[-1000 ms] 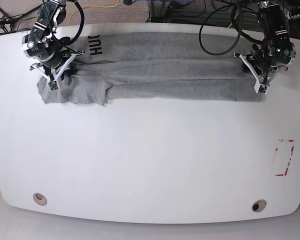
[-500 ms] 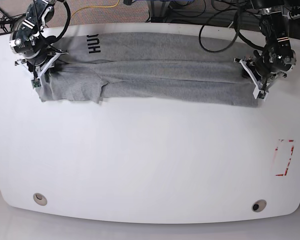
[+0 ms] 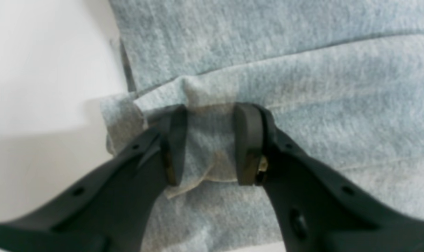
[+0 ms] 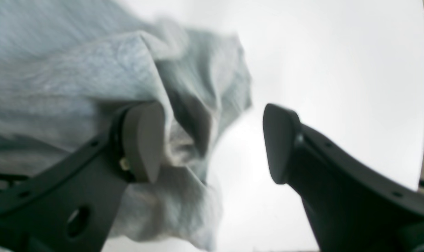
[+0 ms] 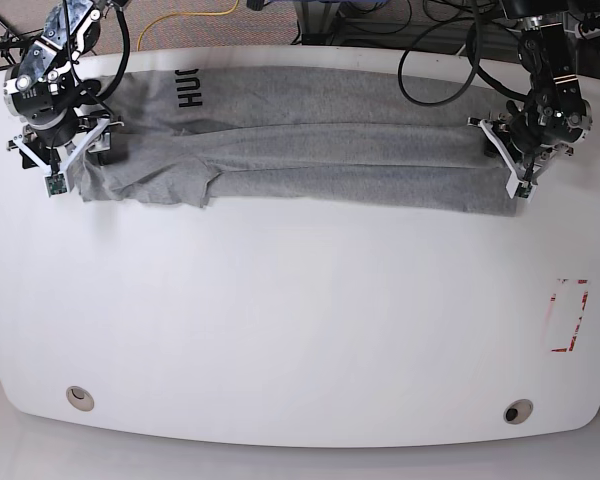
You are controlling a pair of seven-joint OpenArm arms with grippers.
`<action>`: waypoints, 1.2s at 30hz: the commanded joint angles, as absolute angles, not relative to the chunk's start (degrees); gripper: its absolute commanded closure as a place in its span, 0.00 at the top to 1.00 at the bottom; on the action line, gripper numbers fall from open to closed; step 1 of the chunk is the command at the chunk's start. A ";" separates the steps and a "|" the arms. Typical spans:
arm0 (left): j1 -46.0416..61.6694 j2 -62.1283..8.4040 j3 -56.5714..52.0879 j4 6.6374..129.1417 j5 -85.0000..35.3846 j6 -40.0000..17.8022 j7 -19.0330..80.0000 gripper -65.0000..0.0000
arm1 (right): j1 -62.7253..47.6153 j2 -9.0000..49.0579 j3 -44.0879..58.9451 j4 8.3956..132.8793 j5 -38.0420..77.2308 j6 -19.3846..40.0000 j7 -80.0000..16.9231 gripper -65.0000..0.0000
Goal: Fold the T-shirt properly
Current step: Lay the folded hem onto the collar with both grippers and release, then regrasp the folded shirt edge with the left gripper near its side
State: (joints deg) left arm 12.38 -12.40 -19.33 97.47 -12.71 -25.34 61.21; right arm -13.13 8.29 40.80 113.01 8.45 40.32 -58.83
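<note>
The light grey T-shirt (image 5: 330, 150) lies folded into a long band across the far half of the white table (image 5: 300, 320), with black lettering (image 5: 188, 90) near its left end. At the band's right end my left gripper (image 5: 517, 165) is shut on a pinched fold of the T-shirt (image 3: 303, 87), with cloth between its pads (image 3: 247, 140). My right gripper (image 5: 66, 160) is at the left end, open. In the right wrist view its left pad (image 4: 143, 140) hangs above the rumpled T-shirt (image 4: 75, 80), and the other finger hangs over bare table.
A red-outlined rectangle (image 5: 568, 315) is marked on the table at the right. Two round holes (image 5: 79, 398) (image 5: 517, 411) sit near the front edge. Black and yellow cables (image 5: 430, 60) run behind the far edge.
My right gripper has moved left along the shirt's left end and its jaws have swung apart, releasing the cloth. The left gripper has held its grip and barely moved.
</note>
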 commanded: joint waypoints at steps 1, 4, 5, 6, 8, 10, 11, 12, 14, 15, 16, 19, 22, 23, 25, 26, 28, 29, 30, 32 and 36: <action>12.35 -12.88 -19.56 97.71 -11.21 -25.01 62.46 0.31 | -12.79 8.92 41.10 114.77 12.26 40.00 -59.74 0.66; 12.35 -12.88 -19.56 97.71 -11.21 -25.01 62.46 0.31 | -12.70 8.57 41.27 114.95 14.02 40.00 -60.00 0.65; 12.35 -12.88 -19.56 97.71 -11.21 -25.01 62.46 0.31 | -12.70 8.57 41.71 115.03 14.37 40.00 -60.00 0.65; 12.35 -12.88 -19.56 97.71 -11.21 -25.01 62.46 0.31 | -12.70 8.48 42.15 115.03 14.73 40.00 -60.00 0.65; 12.35 -12.97 -19.56 97.71 -11.21 -25.01 62.46 0.31 | -12.79 8.40 42.86 115.03 14.73 40.00 -60.00 0.65; 12.35 -12.97 -19.56 97.71 -11.21 -25.01 62.46 0.31 | -12.88 7.69 43.12 114.95 14.55 40.00 -60.00 0.65; 12.35 -13.05 -19.56 97.71 -11.21 -25.01 62.46 0.31 | -12.97 7.52 43.21 114.95 14.55 40.00 -60.00 0.65; 12.35 -13.05 -19.56 97.71 -11.21 -25.01 62.46 0.31 | -13.05 7.16 43.74 115.03 14.55 40.00 -60.00 0.65; 12.35 -13.05 -19.56 97.71 -11.21 -25.01 62.46 0.31 | -13.05 6.99 45.14 115.30 14.99 40.00 -60.00 0.65; 12.35 -13.05 -19.56 97.71 -11.21 -25.01 62.46 0.31 | -12.88 6.90 45.76 115.38 15.08 40.00 -60.00 0.65; 12.35 -13.05 -19.56 97.71 -11.21 -25.01 62.46 0.31 | -12.62 6.90 46.20 115.47 15.08 40.00 -60.00 0.65; 12.35 -12.97 -19.56 97.80 -11.21 -25.01 62.46 0.31 | -12.26 6.90 46.55 115.65 16.22 40.00 -60.00 0.65; 12.35 -12.97 -19.56 97.63 -11.21 -25.01 62.46 0.31 | -11.38 7.16 45.85 115.65 21.58 40.00 -60.00 0.63; 12.26 -12.97 -19.56 97.63 -11.21 -25.01 62.46 0.31 | -11.38 7.25 45.67 115.65 22.81 40.00 -60.09 0.61; 12.26 -12.97 -19.56 97.63 -11.21 -25.01 62.46 0.31 | -11.12 7.34 44.18 115.65 25.54 40.00 -60.79 0.55; 12.26 -13.05 -19.56 97.63 -11.21 -25.01 62.46 0.31 | -11.03 7.34 43.03 115.47 26.68 40.00 -61.58 0.51; 12.26 -13.05 -19.56 97.63 -11.21 -25.01 62.46 0.31 | -11.03 7.43 40.48 115.47 28.35 40.00 -62.90 0.43; 12.35 -13.05 -19.56 97.63 -11.21 -25.01 62.46 0.31 | -11.03 7.43 39.25 115.47 28.70 40.00 -63.08 0.40; 12.35 -13.05 -19.56 97.63 -11.21 -25.01 62.46 0.31 | -11.03 7.43 37.41 115.38 28.79 40.00 -63.25 0.36; 12.35 -13.05 -19.56 97.63 -11.21 -25.01 62.46 0.31 | -11.03 7.25 35.03 115.21 28.35 40.00 -63.25 0.30; 12.18 -13.05 -19.56 97.63 -11.21 -25.01 62.46 0.31 | -11.03 6.73 30.55 113.27 24.92 40.00 -61.67 0.23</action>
State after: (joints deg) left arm 12.36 -12.45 -19.33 97.43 -12.53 -25.32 61.21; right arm -11.40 6.35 32.16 113.86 26.89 39.97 -63.83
